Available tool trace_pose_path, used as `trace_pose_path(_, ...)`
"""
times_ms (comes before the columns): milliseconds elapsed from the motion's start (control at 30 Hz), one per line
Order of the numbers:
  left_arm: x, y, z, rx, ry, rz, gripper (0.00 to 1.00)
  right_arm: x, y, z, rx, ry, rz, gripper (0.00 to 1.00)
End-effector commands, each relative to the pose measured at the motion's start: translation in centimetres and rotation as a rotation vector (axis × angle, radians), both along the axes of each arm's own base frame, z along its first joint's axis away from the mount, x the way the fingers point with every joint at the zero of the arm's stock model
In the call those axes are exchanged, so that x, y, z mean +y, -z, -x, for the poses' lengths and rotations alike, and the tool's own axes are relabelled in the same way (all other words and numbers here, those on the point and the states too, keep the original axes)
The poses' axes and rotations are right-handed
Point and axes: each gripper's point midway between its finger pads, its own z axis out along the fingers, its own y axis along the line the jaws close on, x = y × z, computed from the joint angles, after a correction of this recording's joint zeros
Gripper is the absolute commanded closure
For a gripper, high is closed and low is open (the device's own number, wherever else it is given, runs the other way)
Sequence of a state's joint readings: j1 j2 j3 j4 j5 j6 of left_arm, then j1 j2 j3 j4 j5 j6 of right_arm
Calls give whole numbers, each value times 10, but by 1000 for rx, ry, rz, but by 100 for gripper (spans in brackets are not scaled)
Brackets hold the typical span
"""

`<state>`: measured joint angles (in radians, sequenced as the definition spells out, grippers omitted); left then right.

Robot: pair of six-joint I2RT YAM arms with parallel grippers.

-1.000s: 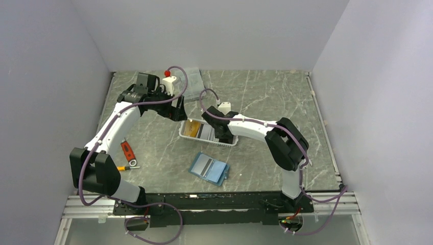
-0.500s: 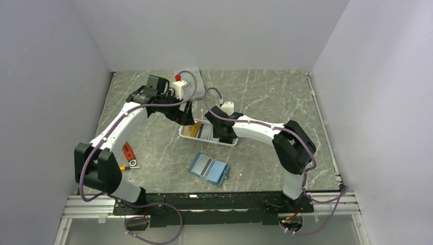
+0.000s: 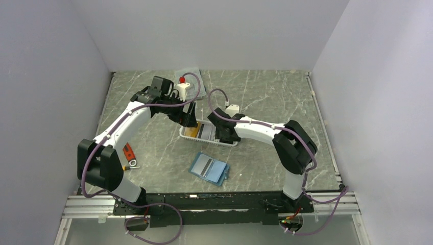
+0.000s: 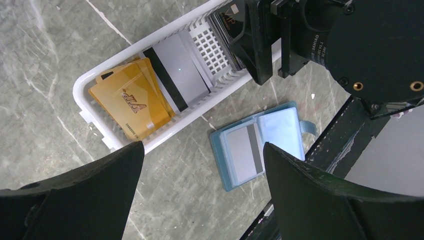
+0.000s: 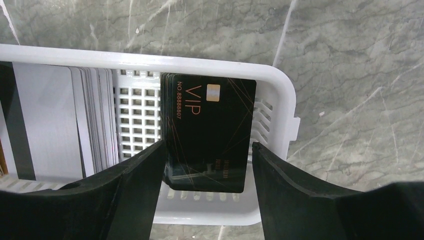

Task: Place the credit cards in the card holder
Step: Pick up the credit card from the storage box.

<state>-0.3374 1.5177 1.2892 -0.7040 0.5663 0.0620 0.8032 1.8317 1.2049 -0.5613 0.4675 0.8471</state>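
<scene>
The right gripper (image 5: 207, 150) had its fingers apart, one on each side of the black cards (image 5: 210, 125) in the white basket (image 5: 280, 100). The left gripper (image 4: 202, 150) was wide apart and empty. The card holder (image 4: 260, 145) lay open by the near edge of the desk (image 3: 265, 97). The cards looked thin, stiff and slippery, so pinch the edges.

Setting: a robotics laboratory test cell. Indicators:

- Plain pale wall panels (image 3: 51, 76) enclose the table (image 3: 265, 97) on the left, far and right sides.
- The table has a grey-green marble-pattern top.
- An aluminium rail (image 3: 92, 208) runs along the near edge. The left arm (image 3: 122, 122) and right arm (image 3: 255, 127), both white and black, are mounted side by side there.
- Purple cables (image 3: 168, 224) loop from the bases and along each arm.
- Items on the table are small props: a white basket (image 3: 209, 142) of cards (image 4: 131, 102), a blue wallet (image 3: 209, 168) and a red-handled tool (image 3: 127, 152).
</scene>
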Motion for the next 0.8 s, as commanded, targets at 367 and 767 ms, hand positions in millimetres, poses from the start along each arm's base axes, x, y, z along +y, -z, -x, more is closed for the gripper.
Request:
trace_pose_path(367,-6,-16,5,-19,18,53,5,-10,4,-10,-73,75,-85,38)
trace_pose_path(767,-8,-16,8,-13,25,64,6,-15,-15,-17,-130,77,-115,41)
